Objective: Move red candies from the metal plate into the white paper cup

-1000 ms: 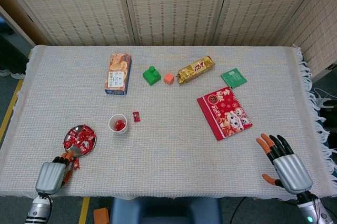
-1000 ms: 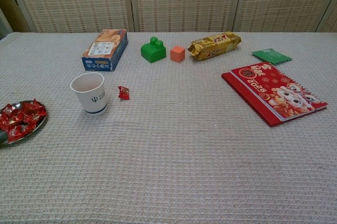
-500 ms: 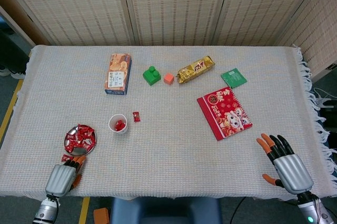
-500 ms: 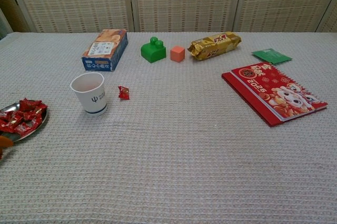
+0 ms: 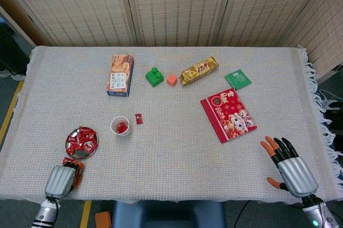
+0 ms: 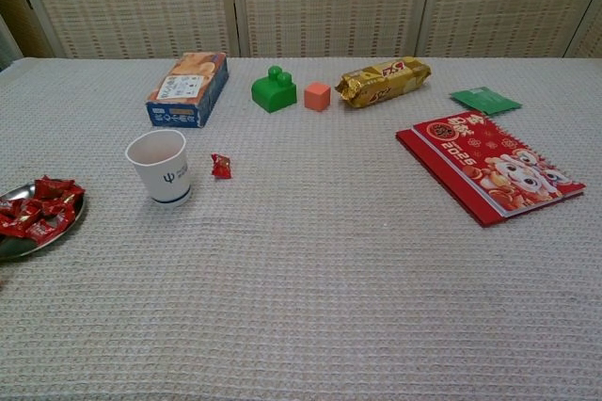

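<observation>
The metal plate (image 5: 79,153) sits near the table's front left edge with several red candies (image 5: 82,140) heaped on it; in the chest view the plate (image 6: 17,248) is at the far left. The white paper cup (image 5: 120,126) stands upright to its right and shows a red candy inside. One loose candy (image 5: 139,119) lies right of the cup (image 6: 162,168). Another candy (image 5: 68,160) lies on the cloth just in front of the plate. My left hand (image 5: 61,180) is at the table edge below the plate, its fingers curled in close to that candy. My right hand (image 5: 290,170) rests at the front right with fingers spread, holding nothing.
Toward the back stand a biscuit box (image 5: 119,75), a green block (image 5: 154,76), an orange cube (image 5: 171,80), a gold snack pack (image 5: 199,70) and a green sachet (image 5: 237,79). A red booklet (image 5: 228,114) lies at the right.
My left hand has moved a little to the right. The plate is in about the same place. The right hand has not moved.
</observation>
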Tool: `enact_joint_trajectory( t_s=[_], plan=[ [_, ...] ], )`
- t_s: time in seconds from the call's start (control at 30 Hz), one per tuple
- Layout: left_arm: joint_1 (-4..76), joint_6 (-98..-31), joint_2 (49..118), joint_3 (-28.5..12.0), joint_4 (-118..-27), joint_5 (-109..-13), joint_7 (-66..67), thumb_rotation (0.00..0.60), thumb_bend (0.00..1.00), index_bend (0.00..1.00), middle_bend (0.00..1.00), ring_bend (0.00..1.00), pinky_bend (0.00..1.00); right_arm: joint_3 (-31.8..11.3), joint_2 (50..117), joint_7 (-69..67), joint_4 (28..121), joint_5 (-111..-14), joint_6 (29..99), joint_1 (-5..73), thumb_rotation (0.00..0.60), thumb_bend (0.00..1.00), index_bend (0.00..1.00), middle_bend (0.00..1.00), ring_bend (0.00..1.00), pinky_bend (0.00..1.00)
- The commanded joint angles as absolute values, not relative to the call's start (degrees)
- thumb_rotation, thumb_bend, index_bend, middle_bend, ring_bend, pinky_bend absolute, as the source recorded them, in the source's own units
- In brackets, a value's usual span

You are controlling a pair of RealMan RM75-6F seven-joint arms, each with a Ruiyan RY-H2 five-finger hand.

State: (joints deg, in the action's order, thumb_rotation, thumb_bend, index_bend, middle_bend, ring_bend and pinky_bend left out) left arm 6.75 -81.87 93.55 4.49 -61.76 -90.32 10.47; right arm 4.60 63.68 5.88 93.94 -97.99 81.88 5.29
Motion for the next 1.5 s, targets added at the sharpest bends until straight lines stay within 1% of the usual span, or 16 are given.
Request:
enact_joint_trajectory(
  t_s=[0.03,0.17,0.37,0.47,0.6,0.7,0.8,0.83,0.9,1.0,1.13,1.3,1.43,1.5],
  plan=[
    [6.7,-82.2,93.4,4.4,-62.0,-90.6,10.4,0.6,0.4,0.49,0.53,0.53,0.93,4.6,63.7,5.9,93.9,-97.9,81.8,5.3,0.6,0.06,0.0,0.0,0.0,0.0],
    [7.2,-83.0,92.7,3.9,-63.1,-91.3,10.6,0.6,0.41,0.51,0.54,0.54,0.94,4.5,63.7,5.9,93.9,-97.8,81.8,5.3,0.6,0.06,0.0,0.0,0.0,0.0],
    [10.2,-82.8,90.9,1.7,-67.4,-92.7,14.0,0.6,0.41,0.5,0.54,0.54,0.95,4.5,63.8,6.0,94.0,-97.6,81.6,5.4,0.6,0.06,0.0,0.0,0.0,0.0],
    [10.9,-82.1,89.6,1.6,-70.0,-93.0,16.7,0.6,0.41,0.48,0.52,0.54,0.93,4.4,63.8,6.0,93.9,-97.4,81.6,5.4,0.6,0.06,0.0,0.0,0.0,0.0],
    [9.9,-82.6,87.9,3.6,-72.3,-94.0,17.4,0.6,0.4,0.4,0.46,0.48,0.89,4.4,63.8,6.1,93.9,-97.2,81.6,5.3,0.6,0.05,0.0,0.0,0.0,0.0],
    [8.5,-82.6,86.8,5.6,-72.5,-94.3,18.4,0.6,0.4,0.37,0.43,0.44,0.89,4.4,63.7,6.0,93.9,-97.3,81.7,5.2,0.6,0.06,0.0,0.0,0.0,0.0],
    [7.5,-81.8,85.8,7.3,-72.9,-94.2,18.9,0.6,0.4,0.31,0.38,0.39,0.89,4.6,63.6,6.0,94.0,-97.7,81.9,5.2,0.6,0.05,0.0,0.0,0.0,0.0],
    [7.2,-81.7,85.6,7.6,-72.8,-94.2,19.0,0.6,0.4,0.28,0.36,0.37,0.89,4.6,63.6,6.0,94.0,-97.8,81.9,5.2,0.6,0.06,0.0,0.0,0.0,0.0],
    [6.7,-81.7,85.8,7.9,-72.0,-94.1,19.0,0.6,0.4,0.25,0.33,0.35,0.89,4.7,63.6,5.9,94.0,-98.0,82.0,5.2,0.6,0.06,0.0,0.0,0.0,0.0],
    [6.4,-80.8,86.4,7.8,-70.4,-93.2,19.3,0.6,0.4,0.24,0.31,0.33,0.89,4.9,63.6,5.9,94.1,-98.4,82.1,5.2,0.6,0.06,0.0,0.0,0.0,0.0],
    [6.1,-79.5,87.0,7.7,-69.0,-92.2,19.8,0.6,0.4,0.29,0.32,0.35,0.9,5.0,63.5,5.7,94.1,-98.6,82.5,5.0,0.6,0.06,0.0,0.0,0.0,0.0],
    [5.9,-79.7,87.9,7.6,-67.3,-92.5,18.8,0.6,0.4,0.42,0.43,0.46,0.93,5.0,63.5,5.7,94.0,-98.6,82.5,5.0,0.6,0.06,0.0,0.0,0.0,0.0],
    [5.8,-80.7,88.3,7.4,-66.6,-93.2,17.7,0.6,0.4,0.49,0.5,0.51,0.96,5.0,63.5,5.8,94.0,-98.5,82.3,5.1,0.6,0.06,0.0,0.0,0.0,0.0],
    [5.7,-81.4,88.5,7.3,-66.2,-93.7,17.0,0.6,0.4,0.51,0.53,0.53,0.96,4.9,63.6,5.8,94.0,-98.4,82.2,5.1,0.6,0.06,0.0,0.0,0.0,0.0]
  ],
)
